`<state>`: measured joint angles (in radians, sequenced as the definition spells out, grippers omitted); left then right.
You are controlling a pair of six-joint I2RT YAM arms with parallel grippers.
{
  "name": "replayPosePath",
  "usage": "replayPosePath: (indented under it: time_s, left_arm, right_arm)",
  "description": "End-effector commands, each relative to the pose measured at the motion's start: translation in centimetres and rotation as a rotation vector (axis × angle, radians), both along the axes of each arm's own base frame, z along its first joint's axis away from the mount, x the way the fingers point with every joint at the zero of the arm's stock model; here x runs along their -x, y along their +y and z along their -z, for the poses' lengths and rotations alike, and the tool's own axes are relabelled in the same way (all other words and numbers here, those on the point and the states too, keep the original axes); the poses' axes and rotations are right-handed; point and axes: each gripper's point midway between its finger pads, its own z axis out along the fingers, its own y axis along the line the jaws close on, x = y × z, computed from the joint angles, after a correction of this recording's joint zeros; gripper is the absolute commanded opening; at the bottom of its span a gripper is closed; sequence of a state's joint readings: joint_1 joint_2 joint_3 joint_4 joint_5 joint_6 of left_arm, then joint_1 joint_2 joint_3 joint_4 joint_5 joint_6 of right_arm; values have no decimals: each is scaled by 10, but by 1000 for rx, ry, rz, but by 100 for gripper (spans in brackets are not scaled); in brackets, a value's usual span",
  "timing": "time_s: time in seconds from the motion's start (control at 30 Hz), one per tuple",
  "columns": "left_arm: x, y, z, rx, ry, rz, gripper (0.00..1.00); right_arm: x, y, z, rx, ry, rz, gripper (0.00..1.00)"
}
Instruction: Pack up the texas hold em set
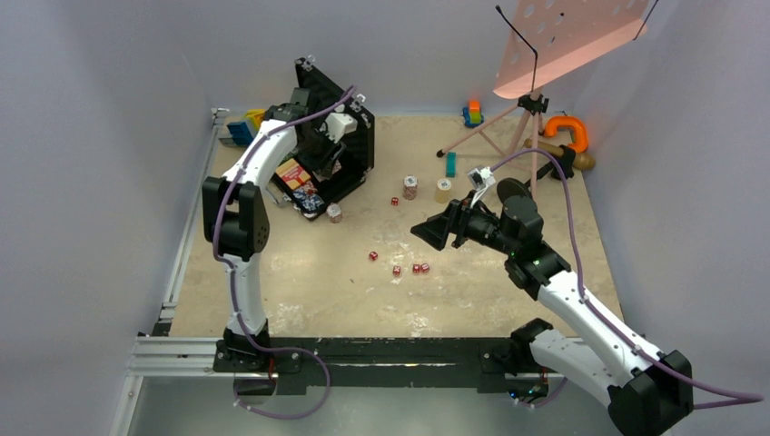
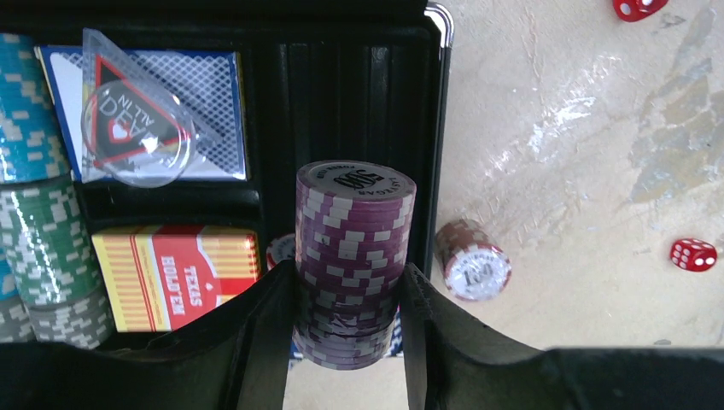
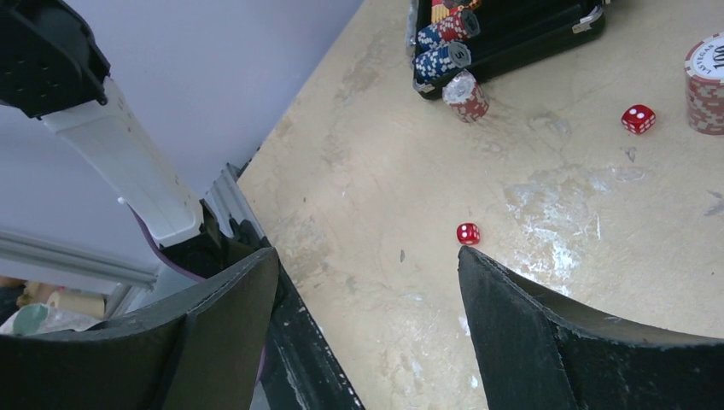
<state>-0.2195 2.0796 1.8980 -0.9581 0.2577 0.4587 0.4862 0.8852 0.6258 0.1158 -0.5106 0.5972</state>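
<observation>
Left gripper: closed on a purple chip stack, with one finger pressing on each side of it.
Purple chip stack: lies on its side between the left fingers, just in front of the ribbed foam slots of the briefcase; if it touches the foam I cannot tell.
Briefcase: open, directly beyond the left fingertips; in the top view its lid stands up behind the hand.
Card box: orange-red, in a compartment of the briefcase, just beside the held stack.
Blue card deck: in the compartment beyond the card box, with a clear dealer button lying on it.
Green chips: a row in the briefcase, past the card box as seen from the left hand.
Near chip stack: upright on the table, just outside the briefcase wall, on the opposite side of the hand from the card box.
Right gripper: jaws wide apart, holding nothing, above the table and well apart from the briefcase.
Near die: red, on the table, seen just by the tip of one right finger.
Far die: red, farther ahead of the right fingers.
Standing chip stack: upright on the table, beyond the far die.
</observation>
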Motion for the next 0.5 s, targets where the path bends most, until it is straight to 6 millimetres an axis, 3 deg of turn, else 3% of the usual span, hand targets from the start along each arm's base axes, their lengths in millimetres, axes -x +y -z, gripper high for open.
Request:
replayPosePath:
  time_s: [0.0,0.47]
  left_arm:
    - [-18,-7,-7,23,-30,44,0]
    - [-34,-6,20,1,-6,44,0]
  right_arm:
    - [-1,-7,-4,30,-43,32,81]
    - [1,-10,3,37,-18,46,80]
